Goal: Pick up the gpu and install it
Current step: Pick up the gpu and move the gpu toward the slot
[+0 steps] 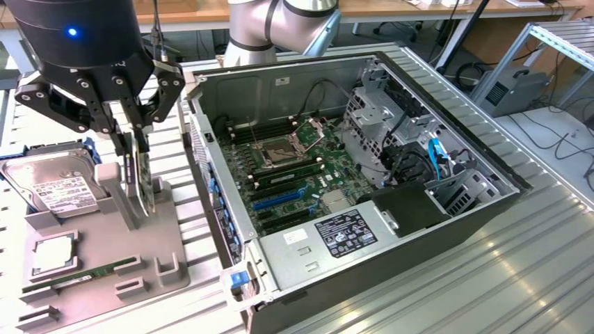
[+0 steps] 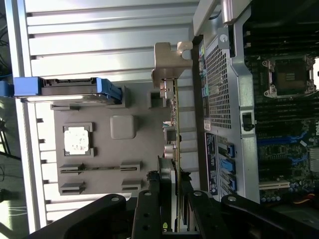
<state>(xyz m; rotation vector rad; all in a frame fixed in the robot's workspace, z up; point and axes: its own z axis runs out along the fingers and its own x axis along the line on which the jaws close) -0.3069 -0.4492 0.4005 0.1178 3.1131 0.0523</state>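
The exterior view looks down at a slant from high on the near side; it is far enough back to take in the whole open computer case (image 1: pixel 269 87) in the middle, the grey parts tray (image 1: pixel 139 243) at the exterior view's left, and the arm's base (image 1: pixel 250 31) at the far edge; the wrist view sits close above the tray, facing straight down past the gripper (image 2: pixel 174 180); both views share the tray, its hard drive (image 2: pixel 70 88), the loose processor (image 2: pixel 77 139), the gpu (image 2: pixel 174 119) standing on edge, and the case's processor socket (image 2: pixel 289 77).
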